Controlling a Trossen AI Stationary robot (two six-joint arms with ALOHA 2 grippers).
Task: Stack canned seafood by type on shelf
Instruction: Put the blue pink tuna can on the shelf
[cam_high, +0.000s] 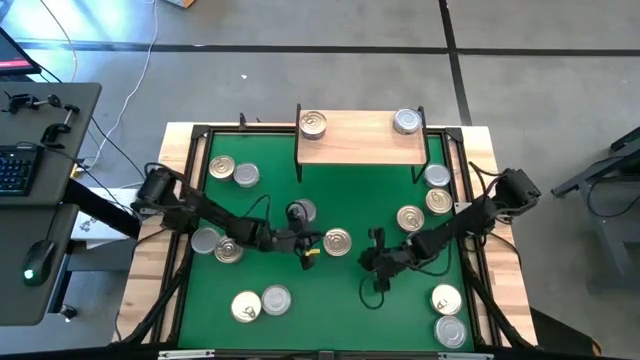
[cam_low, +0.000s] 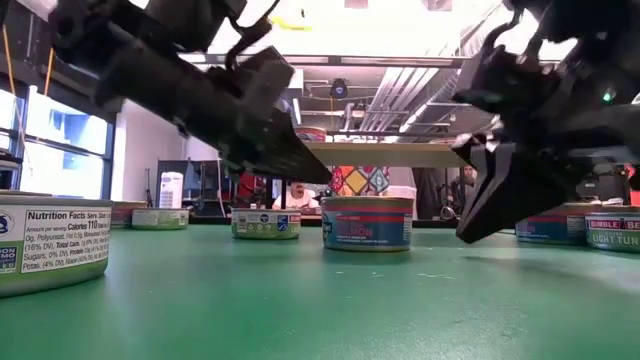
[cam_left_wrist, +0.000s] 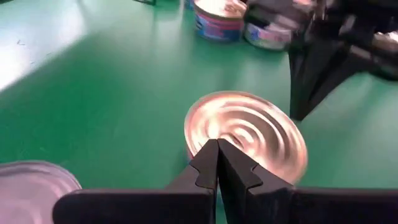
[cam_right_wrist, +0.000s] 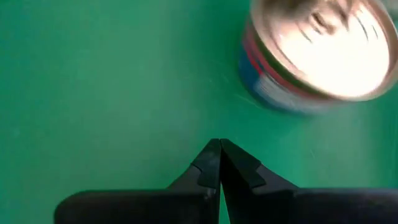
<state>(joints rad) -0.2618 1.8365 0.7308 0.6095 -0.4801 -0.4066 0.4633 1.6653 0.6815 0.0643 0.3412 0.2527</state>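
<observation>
A green mat (cam_high: 290, 270) covers my worktable, framed by black rails (cam_high: 188, 215) and a pale wood tabletop (cam_high: 150, 290) at its edges. To one side stands a dark desk (cam_high: 45, 200) carrying a keyboard (cam_high: 14, 168) and a mouse (cam_high: 38, 258) glowing green. Cables (cam_high: 120, 100) trail over the grey floor (cam_high: 300, 25), which is crossed by dark lines. Level across the mat, I see a person (cam_low: 296, 196) seated in the room behind, a colourful patterned panel (cam_low: 362, 180) and bright ceiling lights (cam_low: 380, 40) overhead.
</observation>
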